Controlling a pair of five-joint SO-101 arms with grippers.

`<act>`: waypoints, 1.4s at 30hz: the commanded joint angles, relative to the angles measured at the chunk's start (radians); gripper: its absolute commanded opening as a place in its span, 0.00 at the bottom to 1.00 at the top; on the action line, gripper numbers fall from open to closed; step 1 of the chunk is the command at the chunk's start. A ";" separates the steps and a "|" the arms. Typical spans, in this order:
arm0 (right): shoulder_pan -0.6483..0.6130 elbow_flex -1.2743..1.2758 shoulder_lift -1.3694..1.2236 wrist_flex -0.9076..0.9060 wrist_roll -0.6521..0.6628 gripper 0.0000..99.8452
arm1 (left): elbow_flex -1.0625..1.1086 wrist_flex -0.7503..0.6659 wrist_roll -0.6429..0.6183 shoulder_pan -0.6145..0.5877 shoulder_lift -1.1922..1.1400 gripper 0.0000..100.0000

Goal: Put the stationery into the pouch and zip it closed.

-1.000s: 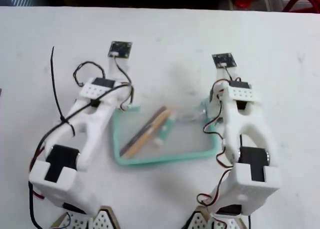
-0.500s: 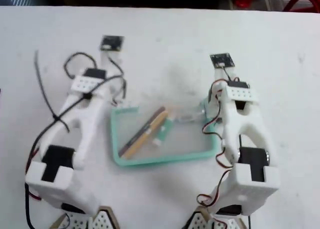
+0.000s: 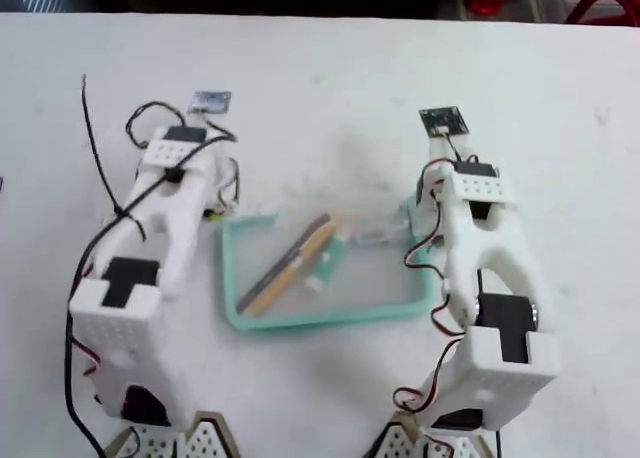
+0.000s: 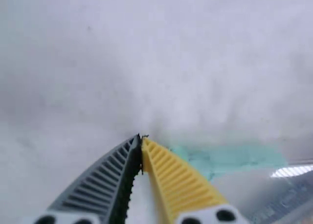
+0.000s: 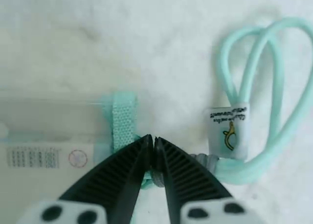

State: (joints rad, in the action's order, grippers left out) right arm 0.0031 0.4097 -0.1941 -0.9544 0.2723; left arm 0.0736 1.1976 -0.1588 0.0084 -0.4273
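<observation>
two arms are sitting at one white table, with one pouch between them; the left arm is moving at the left; the left gripper is keeping its grey and yellow fingers pressed together at the tips with nothing between them, just beside the pouch's far-left teal corner; the one pouch, clear with teal edging, is lying flat with its long axis running left to right across the table; four pieces are showing inside it: one dark stick and one tan stick lying side by side, both slanting from near-left to far-right, one small teal piece with a white end just beside them, and one clear, labelled piece at the far right; the right gripper is pinching the pouch's right end, its black fingers closed on it; one teal loop cord with one tag is lying just beside that end.
</observation>
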 commanded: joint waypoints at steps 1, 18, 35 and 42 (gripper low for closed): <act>-0.031 0.006 0.005 -0.024 0.008 0.02 | -0.112 0.089 -0.012 0.030 -0.073 0.02; -0.036 0.005 0.005 -0.005 0.002 0.02 | -0.290 0.100 -0.129 0.171 -0.114 0.02; -0.031 0.006 0.005 -0.010 0.006 0.02 | -0.167 0.396 0.138 -0.090 -0.019 0.02; -0.031 0.006 0.004 -0.010 0.005 0.02 | -0.043 0.235 0.083 0.079 -0.030 0.02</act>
State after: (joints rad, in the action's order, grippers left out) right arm 0.0015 0.4127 -0.1941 -0.9544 0.2723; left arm 0.0276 1.5075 -0.0299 0.0130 -0.4687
